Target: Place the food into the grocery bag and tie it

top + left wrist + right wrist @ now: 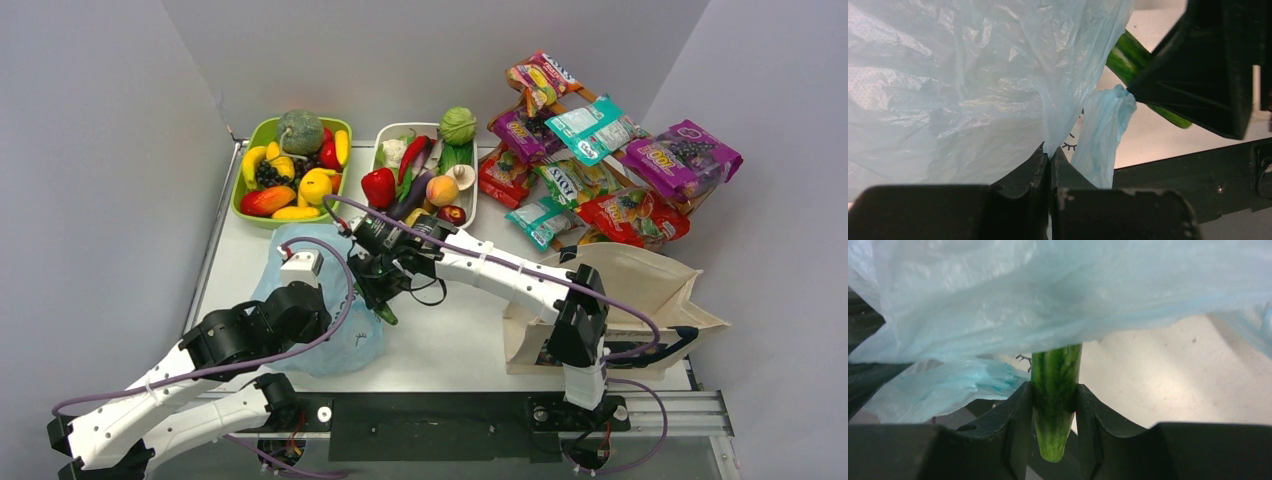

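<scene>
The light-blue plastic grocery bag lies crumpled at the near left of the table. My left gripper is shut on a pinch of its film; a twisted handle hangs beside the jaws. My right gripper is shut on a green toy cucumber, whose far end goes under the bag's edge. In the top view the right gripper sits at the bag's right side with the cucumber tip showing below it. The cucumber also shows in the left wrist view.
A green tray of toy fruit and a white tray of toy vegetables stand at the back. Snack packets are piled at the back right. A beige canvas tote lies at the right, behind the right arm.
</scene>
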`<state>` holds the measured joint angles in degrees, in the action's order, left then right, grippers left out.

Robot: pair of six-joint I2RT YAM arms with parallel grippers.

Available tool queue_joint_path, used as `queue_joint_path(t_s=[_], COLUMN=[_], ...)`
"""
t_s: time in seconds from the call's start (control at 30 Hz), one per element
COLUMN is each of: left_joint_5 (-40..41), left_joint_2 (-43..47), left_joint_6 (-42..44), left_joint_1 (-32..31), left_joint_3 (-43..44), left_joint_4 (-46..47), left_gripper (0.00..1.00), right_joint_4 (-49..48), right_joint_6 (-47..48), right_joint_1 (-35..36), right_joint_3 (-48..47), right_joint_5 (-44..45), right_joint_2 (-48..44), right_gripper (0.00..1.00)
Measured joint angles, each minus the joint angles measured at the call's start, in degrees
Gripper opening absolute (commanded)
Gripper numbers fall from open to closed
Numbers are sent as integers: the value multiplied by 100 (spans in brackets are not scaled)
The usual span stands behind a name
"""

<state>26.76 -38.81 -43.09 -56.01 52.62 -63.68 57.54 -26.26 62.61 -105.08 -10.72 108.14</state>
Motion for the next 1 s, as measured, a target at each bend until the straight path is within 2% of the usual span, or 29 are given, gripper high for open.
queue_joint_path(t_s=[0.2, 0.53, 0.7, 0.73, 0.77, 0.8, 0.83, 0.87, 0.9, 0.97, 1.0], left_joint_5=[0, 0, 0, 0, 0, 0, 0, 0, 0, 0, 2], left_joint_2=[111, 216, 223, 227, 227, 227, 227, 229, 232, 232, 232], left_joint_6=[2, 4, 4, 4, 4, 4, 4, 4, 4, 4, 4], left_joint_1=[4, 13, 13, 13, 13, 13, 13, 15, 15, 15, 15], left_joint_3=[0, 0, -13, -22, -31, -31, -31, -31, -31, -31, -31], left_joint_4=[9, 13, 17, 15, 15, 15, 17, 15, 15, 15, 15], left_gripper=[0, 0, 0, 0, 0, 0, 0, 0, 0, 0, 0], right_joint_4=[-520, -1849, -2308, -2417, -2505, -2581, -2636, -2680, -2706, -2824, -2870], right_joint_6=[411, 1388, 1585, 1609, 1624, 1628, 1628, 1622, 1569, 1530, 1499], right_joint_1=[0, 0, -33, -35, -37, -37, -39, -44, -48, -68, -79], right_joint_3=[-2, 881, 977, 977, 975, 973, 968, 953, 922, 866, 863], right_joint_5=[289, 1093, 1298, 1327, 1349, 1373, 1386, 1397, 1397, 1401, 1405], right_joint_2=[136, 127, 131, 131, 138, 142, 153, 170, 201, 278, 299], right_gripper=[0, 0, 0, 6, 21, 31, 49, 56, 69, 79, 80])
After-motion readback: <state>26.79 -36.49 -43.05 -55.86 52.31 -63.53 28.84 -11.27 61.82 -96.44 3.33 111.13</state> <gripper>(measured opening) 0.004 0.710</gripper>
